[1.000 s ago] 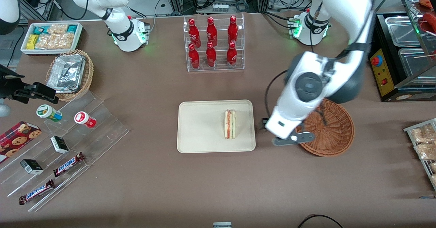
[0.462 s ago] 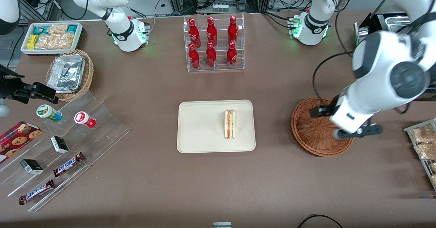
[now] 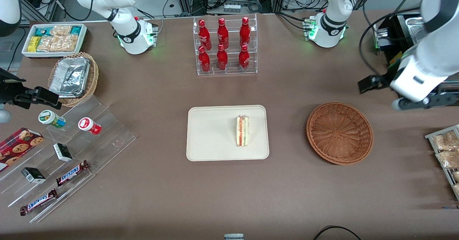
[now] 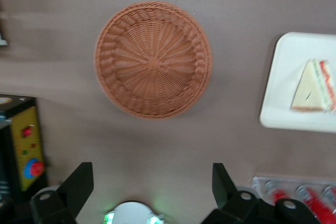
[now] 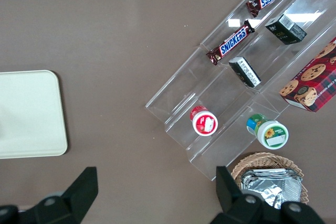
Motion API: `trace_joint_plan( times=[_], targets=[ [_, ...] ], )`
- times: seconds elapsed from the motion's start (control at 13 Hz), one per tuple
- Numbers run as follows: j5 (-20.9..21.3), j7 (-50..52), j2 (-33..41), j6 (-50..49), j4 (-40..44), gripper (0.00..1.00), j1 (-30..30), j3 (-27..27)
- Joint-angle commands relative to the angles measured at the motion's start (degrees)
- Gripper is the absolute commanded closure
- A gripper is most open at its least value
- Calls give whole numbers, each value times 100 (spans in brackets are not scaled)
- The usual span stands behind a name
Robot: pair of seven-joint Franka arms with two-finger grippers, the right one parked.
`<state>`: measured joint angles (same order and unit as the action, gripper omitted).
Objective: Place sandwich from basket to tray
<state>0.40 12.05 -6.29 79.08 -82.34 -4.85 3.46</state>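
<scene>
The sandwich (image 3: pixel 242 131) lies on the tray (image 3: pixel 211 132), a pale wedge with its red and green filling layers showing, set on the half of the tray nearer the basket (image 3: pixel 339 132). The cream tray sits flat at the middle of the brown table (image 3: pixel 229 189), with a clear rack of red bottles (image 3: pixel 225 45) farther from the front camera. The round woven basket rests on the table toward the working arm's end, apart from the tray, with nothing in it. The left arm's gripper (image 4: pixel 152 187) hangs high above the table near the basket, its fingers (image 4: pixel 79 182) spread wide and holding nothing.
</scene>
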Motion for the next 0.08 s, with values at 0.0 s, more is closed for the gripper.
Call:
trace_joint_plan(
  times=[0.0],
  targets=[
    [92,-238,84,-6,-150,0,99,58]
  ],
)
